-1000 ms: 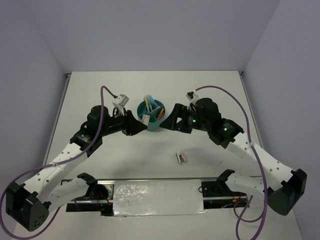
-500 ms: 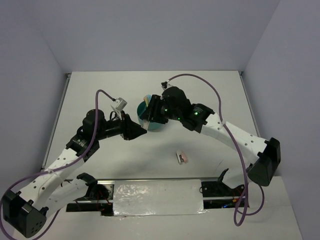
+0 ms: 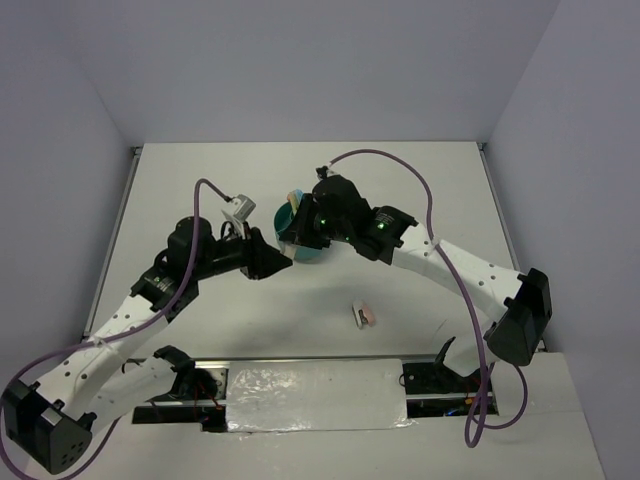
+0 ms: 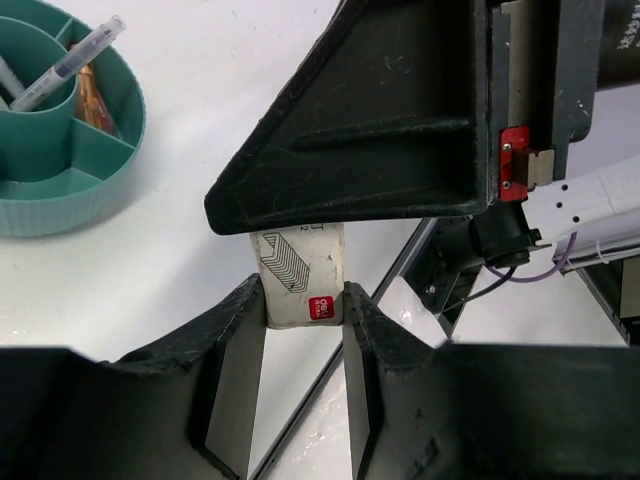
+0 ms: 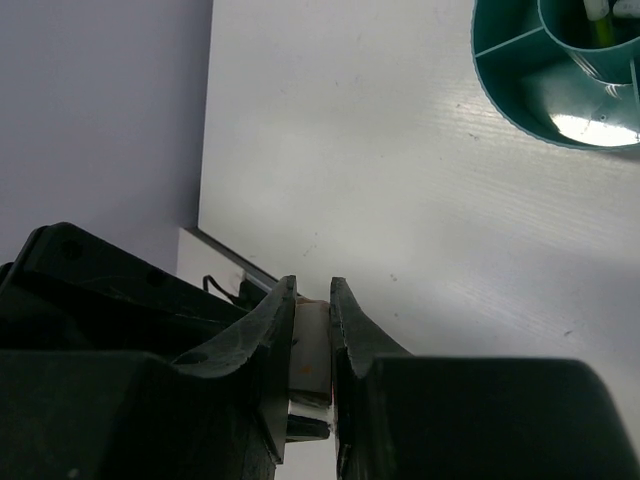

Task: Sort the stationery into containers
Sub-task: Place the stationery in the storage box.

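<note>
The white eraser (image 4: 303,278), its red label at the near end, lies lengthwise between the fingers of the left claw (image 4: 303,293), its far end pointing into the right claw (image 5: 312,287). Both claws pinch it at opposite ends, set narrow, in the air just beside the teal organiser (image 4: 60,205). A small pink-and-white piece (image 3: 363,317) lies on the worktop (image 3: 300,180), well apart.
</note>
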Tool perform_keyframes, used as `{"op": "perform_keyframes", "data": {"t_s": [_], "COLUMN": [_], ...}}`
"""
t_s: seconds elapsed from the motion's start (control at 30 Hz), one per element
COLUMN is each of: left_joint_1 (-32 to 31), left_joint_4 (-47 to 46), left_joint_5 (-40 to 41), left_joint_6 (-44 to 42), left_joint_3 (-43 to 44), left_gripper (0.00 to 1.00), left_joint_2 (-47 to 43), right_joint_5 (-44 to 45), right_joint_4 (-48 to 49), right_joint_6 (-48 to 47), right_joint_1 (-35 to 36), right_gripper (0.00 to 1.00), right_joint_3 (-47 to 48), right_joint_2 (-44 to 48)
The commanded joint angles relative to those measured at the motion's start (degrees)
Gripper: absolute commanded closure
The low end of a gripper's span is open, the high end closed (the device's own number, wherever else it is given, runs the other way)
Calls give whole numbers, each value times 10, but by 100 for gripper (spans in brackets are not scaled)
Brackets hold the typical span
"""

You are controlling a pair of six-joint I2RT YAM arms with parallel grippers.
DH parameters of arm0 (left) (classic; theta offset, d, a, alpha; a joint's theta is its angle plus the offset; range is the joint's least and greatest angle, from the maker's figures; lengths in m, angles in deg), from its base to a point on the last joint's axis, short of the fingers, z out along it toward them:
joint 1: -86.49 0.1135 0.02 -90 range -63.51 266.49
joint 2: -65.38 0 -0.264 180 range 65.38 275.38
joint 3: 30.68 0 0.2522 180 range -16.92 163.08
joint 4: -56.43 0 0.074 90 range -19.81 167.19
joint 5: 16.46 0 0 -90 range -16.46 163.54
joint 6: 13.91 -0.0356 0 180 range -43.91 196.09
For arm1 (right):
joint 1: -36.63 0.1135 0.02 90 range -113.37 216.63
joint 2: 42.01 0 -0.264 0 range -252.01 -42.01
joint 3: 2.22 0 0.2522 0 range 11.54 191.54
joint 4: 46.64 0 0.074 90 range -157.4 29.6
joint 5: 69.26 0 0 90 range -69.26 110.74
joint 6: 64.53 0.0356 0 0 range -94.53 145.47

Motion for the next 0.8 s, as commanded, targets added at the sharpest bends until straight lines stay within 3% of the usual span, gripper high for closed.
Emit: {"op": "perform_keyframes", "data": {"t_s": [0.0,0.03,0.1,0.13,0.17,0.37,0.47,0.6,0.77], "left_joint_1": [7,8,7,7,7,12,14,15,15], "left_joint_4": [48,54,69,75,83,145,194,245,303], "left_joint_5": [93,102,120,128,132,236,290,301,297], "left_joint_6": [-24,-24,-24,-24,-24,-1,13,9,11], "left_joint_3": [24,28,32,36,39,40,42,47,62], "left_gripper": [65,50,34,4,1,1,1,1,1], "left_joint_2": [14,17,22,29,32,9,-27,-76,-125], "right_joint_5": [-12,-11,-9,-5,-5,29,33,-28,-74], "right_joint_4": [15,19,28,34,41,78,99,111,98], "right_joint_6": [11,13,12,11,7,-80,-178,-323,-388], "right_joint_1": [8,9,8,9,5,-8,-15,-28,-55], "right_gripper": [100,100,100,100,100,100,100,100,100], "right_joint_3": [13,13,12,12,12,42,64,101,131], "right_joint_2": [8,8,5,4,2,-28,-62,-117,-165]}}
